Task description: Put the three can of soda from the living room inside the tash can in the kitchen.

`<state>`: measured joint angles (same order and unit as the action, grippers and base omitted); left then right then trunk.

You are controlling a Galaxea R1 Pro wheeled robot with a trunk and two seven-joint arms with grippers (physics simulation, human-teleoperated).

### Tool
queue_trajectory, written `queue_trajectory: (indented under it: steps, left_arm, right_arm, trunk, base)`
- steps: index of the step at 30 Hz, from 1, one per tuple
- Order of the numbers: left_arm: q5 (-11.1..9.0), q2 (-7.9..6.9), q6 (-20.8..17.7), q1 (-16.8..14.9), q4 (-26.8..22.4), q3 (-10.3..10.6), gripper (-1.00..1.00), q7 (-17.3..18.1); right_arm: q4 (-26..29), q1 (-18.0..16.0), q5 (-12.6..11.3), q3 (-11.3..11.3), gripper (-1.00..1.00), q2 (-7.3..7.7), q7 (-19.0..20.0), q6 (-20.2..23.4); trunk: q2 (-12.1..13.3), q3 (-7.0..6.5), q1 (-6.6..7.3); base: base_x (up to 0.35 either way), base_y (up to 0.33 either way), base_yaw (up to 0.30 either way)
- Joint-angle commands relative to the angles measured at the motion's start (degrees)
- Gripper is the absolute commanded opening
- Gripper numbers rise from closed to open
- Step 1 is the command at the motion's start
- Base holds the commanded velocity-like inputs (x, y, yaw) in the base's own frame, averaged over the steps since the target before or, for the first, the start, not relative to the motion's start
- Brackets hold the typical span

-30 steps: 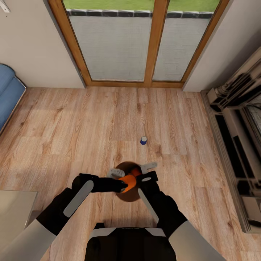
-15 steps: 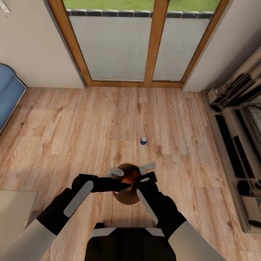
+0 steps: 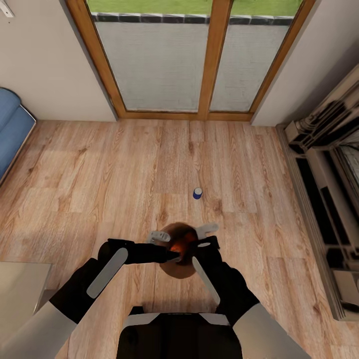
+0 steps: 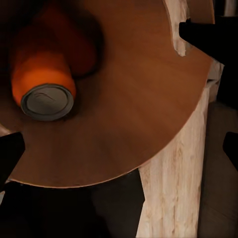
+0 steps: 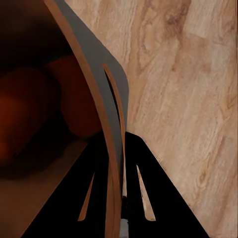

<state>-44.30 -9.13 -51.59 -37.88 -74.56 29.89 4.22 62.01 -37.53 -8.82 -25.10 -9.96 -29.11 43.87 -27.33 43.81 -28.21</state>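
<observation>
- Right end effector (image 3: 201, 243) clamps the tash can (image 3: 175, 269) rim; left end effector (image 3: 169, 256) is spread, released.
- Dark blue can (image 3: 197, 193) on the floor: likely light, stiff, slippery; grip mid-body.

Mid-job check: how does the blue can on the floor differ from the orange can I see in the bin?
Colour: the blue can is dark blue, the orange can bright orange. Place: the blue can is on the bare wood floor, ahead of the trash can; the orange can is inside the trash can. Pose: the blue can stands upright; the orange can lies tilted against the trash can's inner wall. Both are small cylinders with grey metal tops.
</observation>
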Motion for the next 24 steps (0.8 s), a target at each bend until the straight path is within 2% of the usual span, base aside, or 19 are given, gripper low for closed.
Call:
queue_trajectory:
  steps: [1, 3, 7, 17, 24]
  left_arm:
    - [0.00, 0.00, -0.02, 0.00, -0.01, 0.00, 1.00, 0.00]
    - [0.02, -0.02, -0.05, 0.00, 0.03, -0.01, 1.00, 0.00]
    - [0.01, -0.05, -0.01, 0.00, 0.40, -0.06, 1.00, 0.00]
    - [-0.07, -0.47, -0.16, -0.06, 0.49, -0.13, 1.00, 0.15]
    - [-0.08, -0.61, -0.17, -0.05, 0.55, -0.24, 1.00, 0.17]
  right_arm:
    - [0.05, 0.00, 0.45, 0.94, -1.00, 0.02, 0.20, 0.18]
    - [0.28, 0.04, 0.46, 3.27, -1.00, 0.10, 0.20, 0.17]
    - [0.98, 0.08, 0.46, 5.63, -1.00, 0.18, 0.20, 0.16]
    - [1.52, 0.17, 0.54, 6.56, -1.00, 0.29, 0.20, 0.19]
    - [1.53, 0.18, 0.55, 6.85, -1.00, 0.29, 0.21, 0.23]
  trunk:
    - [-0.01, 0.00, 0.01]
    - [-0.01, 0.00, 0.01]
    - [-0.01, -0.07, 0.01]
    - [-0.01, -0.87, 0.01]
    - [2.80, -2.78, 1.55]
  base:
    - [0.000, 0.000, 0.000]
    - [0.000, 0.000, 0.000]
    - [0.000, 0.000, -0.026]
    - [0.000, 0.000, -0.084]
    - [0.000, 0.000, -0.078]
